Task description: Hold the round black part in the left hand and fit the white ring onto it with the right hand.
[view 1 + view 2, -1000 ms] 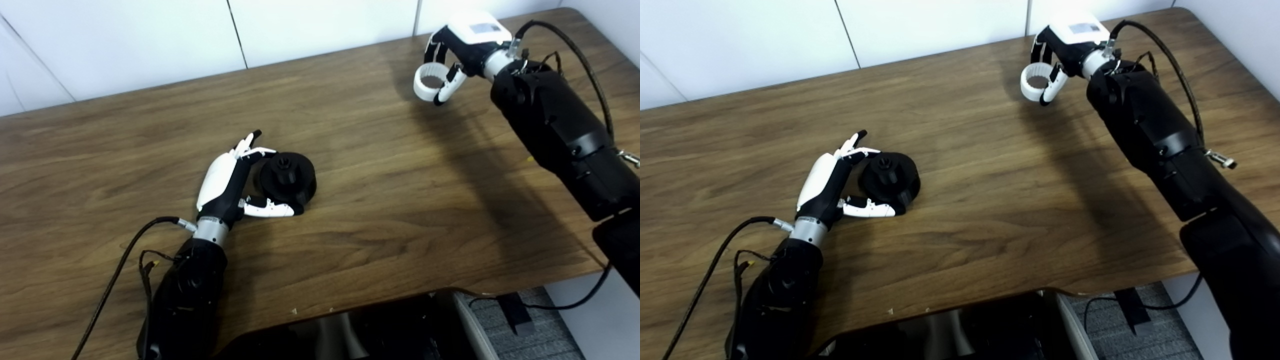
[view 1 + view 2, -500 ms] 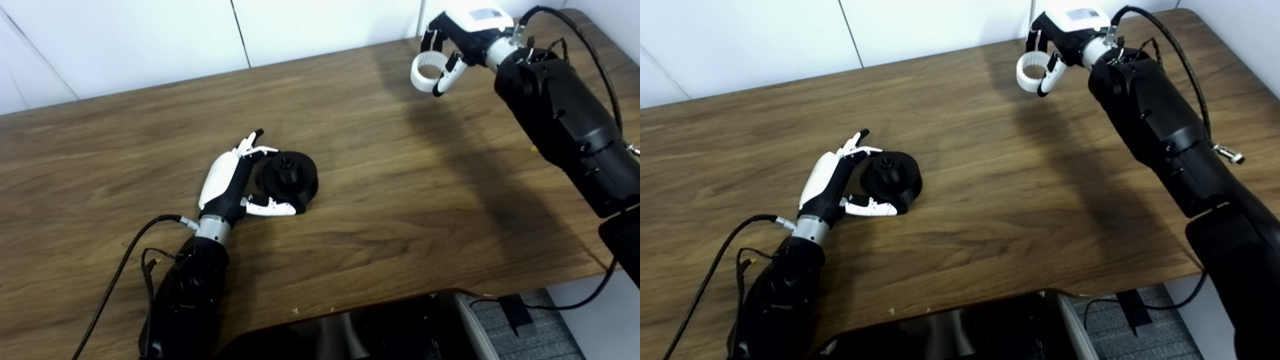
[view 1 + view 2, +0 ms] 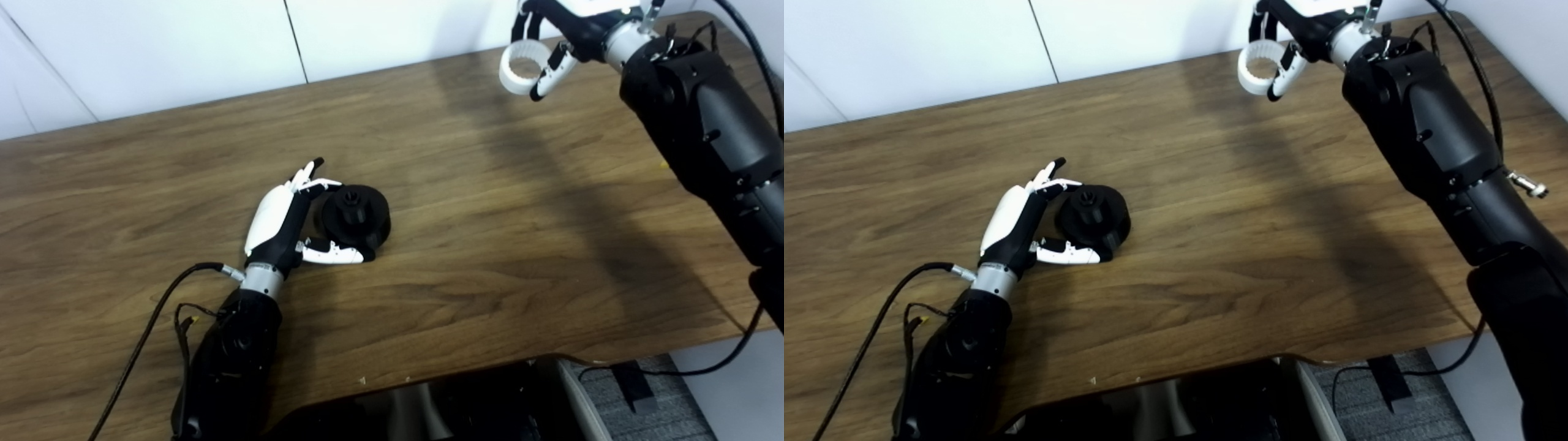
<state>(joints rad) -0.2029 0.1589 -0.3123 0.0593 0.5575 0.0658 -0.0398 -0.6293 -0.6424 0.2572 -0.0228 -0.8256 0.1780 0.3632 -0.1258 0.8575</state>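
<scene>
Left arm: my left arm comes in low from the near edge of the surface (image 3: 465,202), forearm lying along the wood, a black cable (image 3: 147,324) trailing off its wrist.
Left robot hand: my left robot hand (image 3: 283,223) stands on its edge just beside the round black part (image 3: 356,215), on the side away from my right arm; fingers (image 3: 304,176) curve over the part's far side and the thumb (image 3: 331,253) stretches along its near side. The hand is spread in a loose cradle around the part, touching or nearly touching it; I cannot tell if it presses.
Round black part: it rests on the surface, a short knob standing up from its middle, well apart from the white ring.
Right arm: my right arm rises from the near right corner and reaches up and away from the round black part, towards the far edge of the surface by the white wall (image 3: 184,43).
Right robot hand: my right robot hand (image 3: 1283,37) is raised above the surface, partly cut off at the top of the view, pinching the white ring (image 3: 1258,66) between fingers and thumb.
White ring: held in the air, its opening facing mostly upward.
Count: two robot hands, one round black part, one white ring.
</scene>
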